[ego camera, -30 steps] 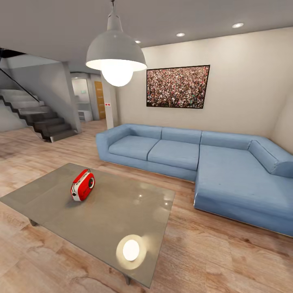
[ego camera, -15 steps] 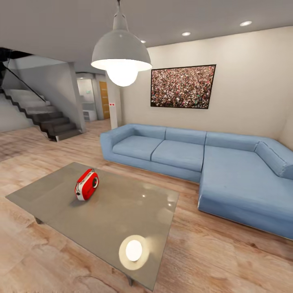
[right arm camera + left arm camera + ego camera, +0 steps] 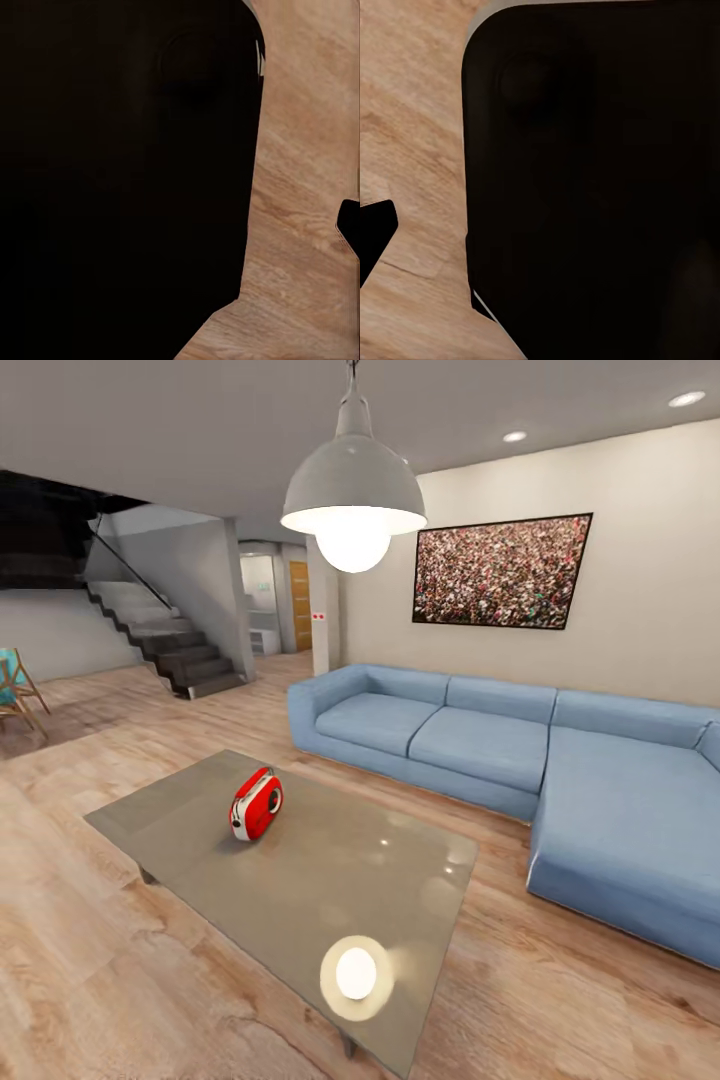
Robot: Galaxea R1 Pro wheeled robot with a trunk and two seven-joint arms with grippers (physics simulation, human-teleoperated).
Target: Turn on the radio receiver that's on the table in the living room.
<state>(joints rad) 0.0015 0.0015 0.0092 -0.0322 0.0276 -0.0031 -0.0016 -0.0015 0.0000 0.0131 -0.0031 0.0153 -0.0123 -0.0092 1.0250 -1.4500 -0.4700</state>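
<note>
Living room: radio receiver [image 3: 257, 804] upright on table [image 3: 300, 880], far-left part.

Radio receiver [image 3: 257, 804] on the table [image 3: 330, 880]; sofa [image 3: 520, 760] behind; stairs [image 3: 170, 645] far left.

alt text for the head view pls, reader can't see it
A small red radio receiver stands on a low glossy grey table in a living room with a wood floor. Behind it are a blue L-shaped sofa, a framed crowd picture and a lit pendant lamp.

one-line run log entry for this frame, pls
phase: approach | radio receiver: upright on table, untouched | sofa: behind table | grippers: state unclear
</note>
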